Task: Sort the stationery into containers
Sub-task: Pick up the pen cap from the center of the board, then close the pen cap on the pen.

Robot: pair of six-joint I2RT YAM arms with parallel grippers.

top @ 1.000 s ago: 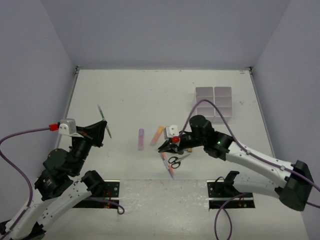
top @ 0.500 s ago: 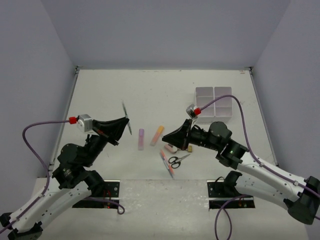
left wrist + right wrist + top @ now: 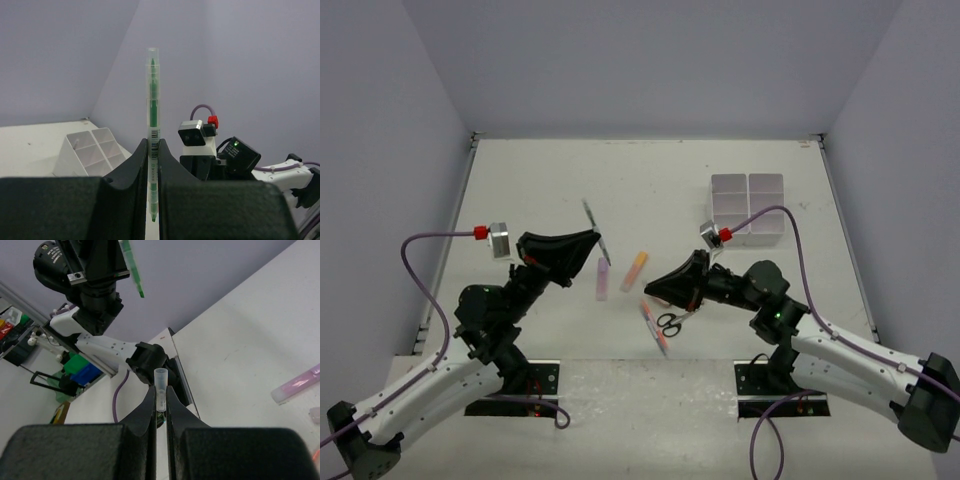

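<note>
Two arms over the table (image 3: 540, 180), each claw gripping an item.
The left gripper (image 3: 153, 165) is clamped on the green pen (image 3: 152, 110), which stands upright in the wrist view, clear of the table. At its 5 o'clock lies the lilac highlighter (image 3: 603, 278), with the orange highlighter (image 3: 636, 270) just beside it. The pink-red pen (image 3: 655, 330) and black scissors (image 3: 670, 322) lie at 6 o'clock of the orange one. The right gripper (image 3: 160, 399) is pinched on a small clear tube (image 3: 160, 380); exact item can't tell. The white organiser box (image 3: 750, 208) is at 1 o'clock of it, well apart.
</note>
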